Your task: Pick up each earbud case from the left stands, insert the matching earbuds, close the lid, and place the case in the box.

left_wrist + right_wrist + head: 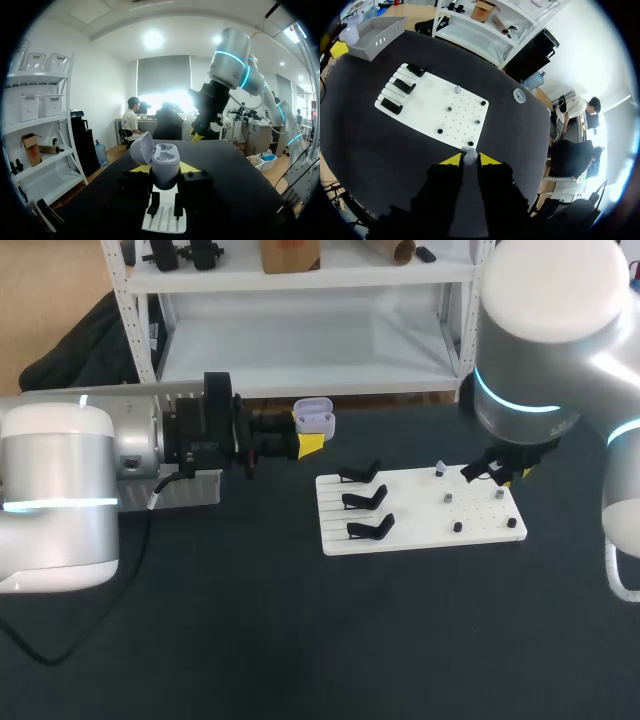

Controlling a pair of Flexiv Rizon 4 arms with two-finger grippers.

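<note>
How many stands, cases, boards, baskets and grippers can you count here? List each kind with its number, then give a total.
Stands: 3
Case: 1
Board: 1
Basket: 1
Grippers: 2, the left gripper and the right gripper
Total: 8

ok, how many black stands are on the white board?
3, in a row along the left end of the white board: the far stand, the middle stand, the near stand. All are empty; none look hidden.
</note>
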